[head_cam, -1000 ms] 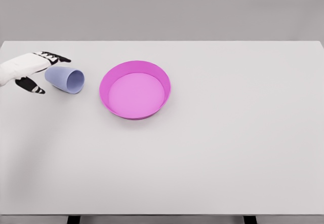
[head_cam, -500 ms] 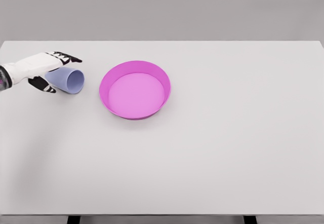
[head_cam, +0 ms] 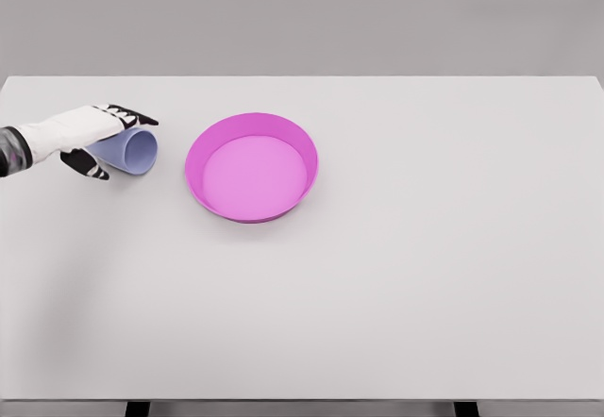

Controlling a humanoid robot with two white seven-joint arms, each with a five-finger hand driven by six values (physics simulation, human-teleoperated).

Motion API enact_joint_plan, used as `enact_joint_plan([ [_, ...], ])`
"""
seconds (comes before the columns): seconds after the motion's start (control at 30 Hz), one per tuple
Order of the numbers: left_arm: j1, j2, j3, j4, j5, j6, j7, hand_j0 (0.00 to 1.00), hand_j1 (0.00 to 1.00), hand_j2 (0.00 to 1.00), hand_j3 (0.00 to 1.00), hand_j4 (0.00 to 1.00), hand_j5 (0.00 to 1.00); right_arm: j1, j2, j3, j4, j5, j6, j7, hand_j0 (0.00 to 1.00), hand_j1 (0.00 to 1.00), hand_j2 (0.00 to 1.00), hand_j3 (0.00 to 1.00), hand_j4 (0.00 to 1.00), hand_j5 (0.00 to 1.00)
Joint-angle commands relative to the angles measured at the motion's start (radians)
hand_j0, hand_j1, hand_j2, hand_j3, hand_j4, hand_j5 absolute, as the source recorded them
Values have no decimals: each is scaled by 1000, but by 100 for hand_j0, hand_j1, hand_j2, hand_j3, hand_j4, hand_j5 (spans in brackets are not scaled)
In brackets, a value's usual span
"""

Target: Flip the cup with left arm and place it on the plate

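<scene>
On white surface (head_cam: 396,275), left half: pink plate (head_cam: 251,166) empty. Just left of it, blue cup (head_cam: 132,150) on its side, mouth toward plate. Left hand (head_cam: 94,134) wraps cup, fingers above, thumb below, grip apparently closing. Step: grasp. Next: lift, upright, set on plate.

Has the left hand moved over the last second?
Yes. The left hand has advanced rightward over the cup, toward the pink plate.

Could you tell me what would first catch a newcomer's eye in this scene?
The bright pink plate stands out, left of the white table's middle. Just left of it a pale blue cup lies on its side, mouth toward the plate, with the left hand reaching over it.
</scene>
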Motion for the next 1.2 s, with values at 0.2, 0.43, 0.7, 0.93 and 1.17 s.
enact_joint_plan([
  [0.2, -2, 0, 3, 1, 2, 2, -16, 90, 90, 90, 90, 90, 90, 0, 0, 0, 0, 0, 0, 0, 100, 100, 100, 100, 100, 100],
  [0.43, -8, -11, 1, 4, 0, 2, -16, 90, 90, 90, 90, 90, 90, 0, 0, 0, 0, 0, 0, 0, 100, 100, 100, 100, 100, 100],
  [0.7, -8, -34, 1, 16, -17, 2, -16, 80, 80, 80, 80, 80, 80, 0, 0, 0, 0, 0, 0, 0, 100, 100, 100, 100, 100, 100],
  [0.93, -8, -32, 1, 16, -17, 2, -16, 71, 71, 71, 71, 71, 71, 0, 0, 0, 0, 0, 0, 0, 100, 100, 100, 100, 100, 100],
  [1.17, -12, -26, 17, 12, 40, 2, -13, 71, 71, 71, 71, 71, 71, 0, 0, 0, 0, 0, 0, 0, 100, 100, 100, 100, 100, 100],
])
